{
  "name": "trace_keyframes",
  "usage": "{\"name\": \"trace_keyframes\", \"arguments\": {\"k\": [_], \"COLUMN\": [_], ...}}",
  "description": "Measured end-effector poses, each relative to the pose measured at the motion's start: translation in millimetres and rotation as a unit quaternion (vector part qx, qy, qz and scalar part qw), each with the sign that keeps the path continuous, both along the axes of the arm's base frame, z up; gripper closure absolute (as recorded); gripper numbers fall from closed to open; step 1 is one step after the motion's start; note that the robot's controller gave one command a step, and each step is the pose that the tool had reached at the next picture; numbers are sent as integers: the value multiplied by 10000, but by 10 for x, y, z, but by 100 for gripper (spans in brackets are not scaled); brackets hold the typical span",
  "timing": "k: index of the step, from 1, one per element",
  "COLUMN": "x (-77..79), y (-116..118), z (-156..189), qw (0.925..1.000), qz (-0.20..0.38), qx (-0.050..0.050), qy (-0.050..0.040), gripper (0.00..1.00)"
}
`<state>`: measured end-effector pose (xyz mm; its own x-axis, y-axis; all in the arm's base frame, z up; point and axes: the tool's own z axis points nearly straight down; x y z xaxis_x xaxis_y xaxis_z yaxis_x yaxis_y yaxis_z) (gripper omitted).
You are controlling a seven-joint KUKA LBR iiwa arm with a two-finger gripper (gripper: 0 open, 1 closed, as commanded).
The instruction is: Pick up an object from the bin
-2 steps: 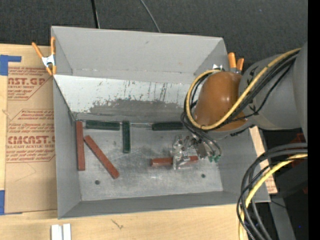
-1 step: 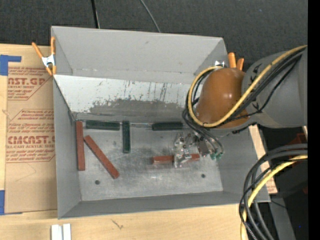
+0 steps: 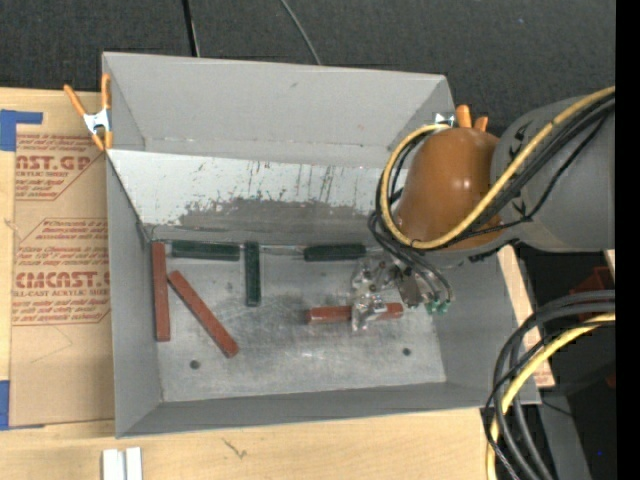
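1. The claw point(image 3: 368, 306) is low over the floor of the bin point(image 3: 280, 118), right of the middle. It is on top of a short red-brown bar point(image 3: 325, 315) that lies flat and nearly level across the view. The claw's own metal hides the meeting point, so it cannot be told whether the claw is wide or narrow, or whether it has the bar.
2. The bar shows on both sides of the claw, with more of it on the left. If the claw closes off-centre, the longer end would likely sag, and the bar could twist out on the way up.
3. The bar is thin and flat on the metal floor. A claw that stops a little high may close on nothing, and one that goes too low would press into the floor.
4. The bin's right wall slopes up near the claw and the bulky wrist. A lift that drifts right could knock the bar's end against it.
5. A green bar point(image 3: 335, 253) lies near, toward the back wall, but apart from the red-brown one, so it seems unlikely to be disturbed.
6. Two more green bars point(image 3: 253, 273) and two red-brown bars point(image 3: 202, 313) lie well apart on the left and pose no risk.
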<state>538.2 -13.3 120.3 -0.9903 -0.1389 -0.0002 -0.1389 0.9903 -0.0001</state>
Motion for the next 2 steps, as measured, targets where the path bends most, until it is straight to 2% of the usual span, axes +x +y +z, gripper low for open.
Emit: {"name": "trace_keyframes", "arguments": {"k": [1,2], "x": [-13,7], "y": [3,5], "z": [192,374], "qw": [10000,10000], "qz": [0,2], "qx": [1,-1], "qy": [22,-18], "gripper": [100,100]}}
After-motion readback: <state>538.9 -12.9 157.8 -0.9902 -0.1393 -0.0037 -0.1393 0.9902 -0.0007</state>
